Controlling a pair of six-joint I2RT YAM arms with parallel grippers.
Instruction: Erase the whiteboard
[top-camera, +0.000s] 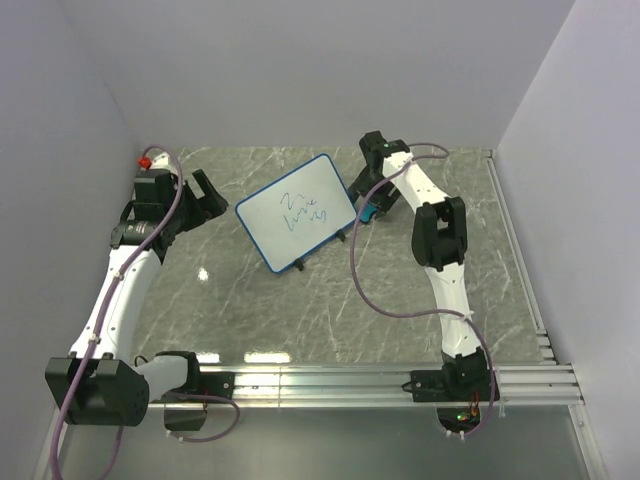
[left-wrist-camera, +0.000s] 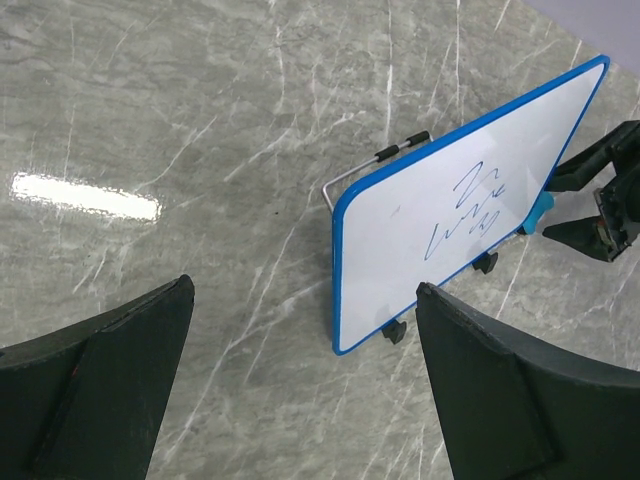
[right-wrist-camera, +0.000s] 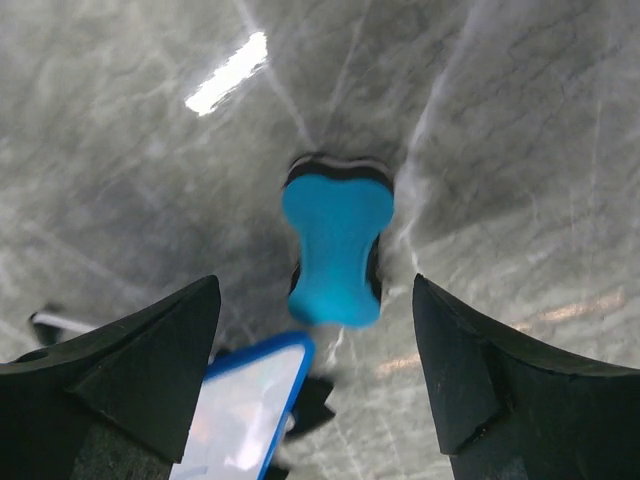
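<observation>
Leaning on its wire stand (left-wrist-camera: 352, 175), the scribbled whiteboard (top-camera: 297, 212) sits between both grippers. The right gripper (right-wrist-camera: 312, 290), jaws wide, hangs over the blue eraser (right-wrist-camera: 335, 245) just beside the board; the left gripper (left-wrist-camera: 305, 290), equally wide, faces it from farther off.

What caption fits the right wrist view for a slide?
Open right gripper lined up over the blue eraser, whiteboard corner at lower left.

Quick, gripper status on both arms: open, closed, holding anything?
Left gripper: open, empty.
Right gripper: open, fingers on either side of the blue eraser, not gripping it.
</observation>
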